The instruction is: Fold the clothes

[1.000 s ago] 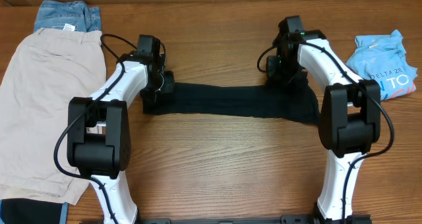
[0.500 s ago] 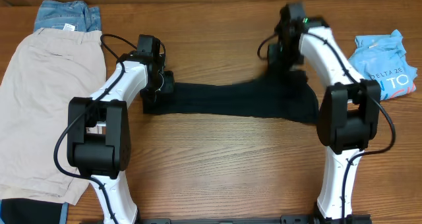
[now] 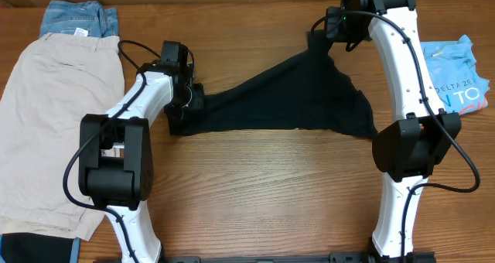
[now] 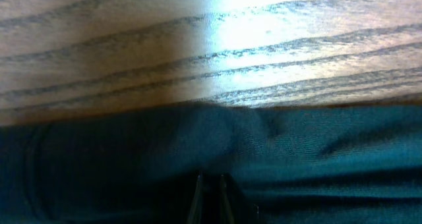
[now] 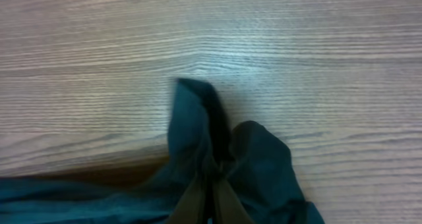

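The wooden table (image 3: pixel 255 186) fills the overhead view, and two white-and-black arms rise from its lower edge. The left arm (image 3: pixel 131 116) bends up the left side and folds inward, its wrist low over the wood. The right arm (image 3: pixel 402 70) stretches nearly straight up the right side to the top edge of the frame, wrist turned inward. Four garments can be told apart. The beige shorts (image 3: pixel 54 116) lie spread along the left edge. The black T-shirt (image 3: pixel 294 100) runs across the middle between the arms, flat at its left end and pulled up into a peak toward the upper right. The light-blue printed tee (image 3: pixel 452 77) sits crumpled at the right edge, and the blue denim (image 3: pixel 77 17) shows in the upper left corner, partly under the shorts. The left gripper (image 4: pixel 210 197) is pinched narrow on the black T-shirt's left end, low on the table. The right gripper (image 5: pixel 211 191) is clamped tight on a bunched fold of the same shirt, holding it off the wood.
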